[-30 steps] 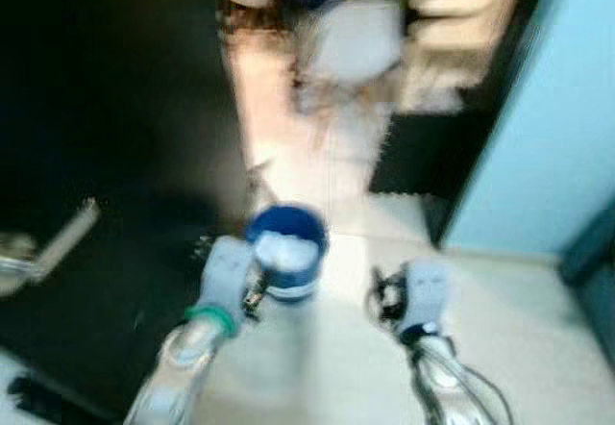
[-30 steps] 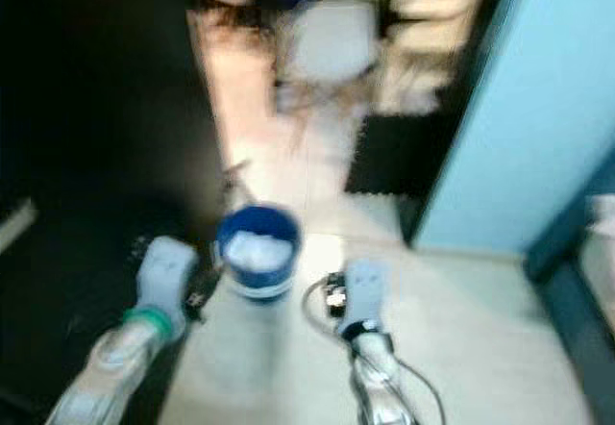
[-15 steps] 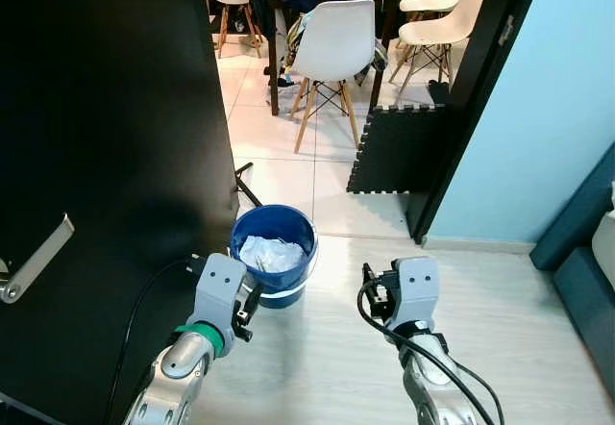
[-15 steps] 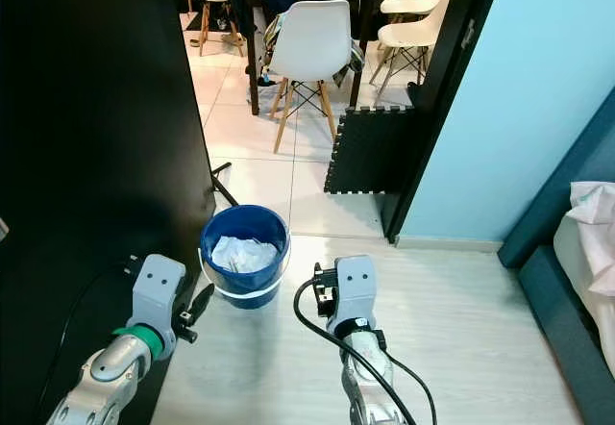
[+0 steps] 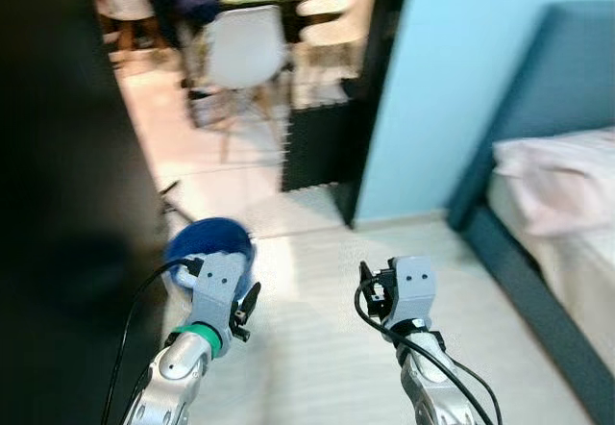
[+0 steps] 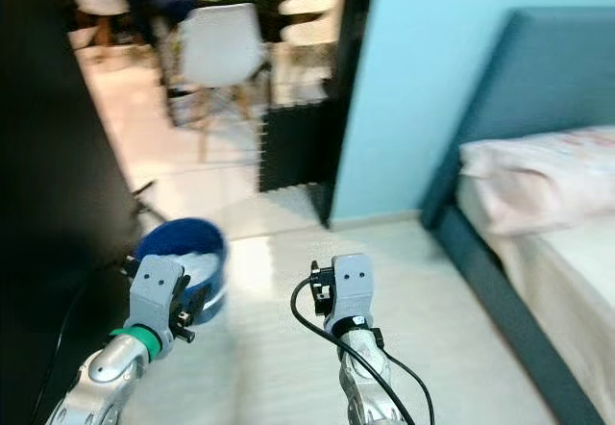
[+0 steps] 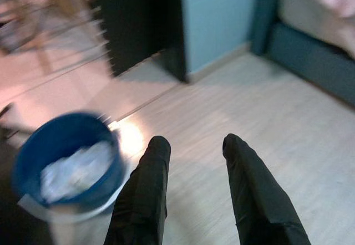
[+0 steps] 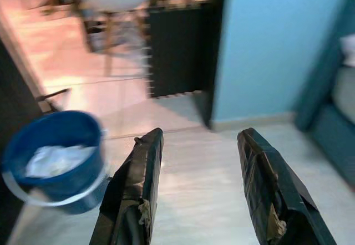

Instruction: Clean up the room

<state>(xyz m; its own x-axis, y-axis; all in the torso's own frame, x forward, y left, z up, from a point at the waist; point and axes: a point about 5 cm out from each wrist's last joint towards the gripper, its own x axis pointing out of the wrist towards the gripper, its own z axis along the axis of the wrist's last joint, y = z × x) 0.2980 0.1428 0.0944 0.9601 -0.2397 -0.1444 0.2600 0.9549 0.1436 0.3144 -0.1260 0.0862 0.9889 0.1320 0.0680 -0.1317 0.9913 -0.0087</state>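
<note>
blue bucket (image 5: 207,247) of white paper just beyond left gripper (image 7: 194,187)

Two silver arms with grey boxy wrists, black cables, a green ring (image 5: 197,336) on the left; long black fingers (image 7: 145,189).

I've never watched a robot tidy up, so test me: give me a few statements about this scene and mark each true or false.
1. The bucket is blue. True.
2. The bucket is empty. False: white crumpled stuff lies inside.
3. The left gripper has its fingers apart and holds nothing. True.
4. The right gripper is clamped on the bucket. False: it is open, with only floor between its fingers.
5. A bed stands on the robot's right. True.
</note>
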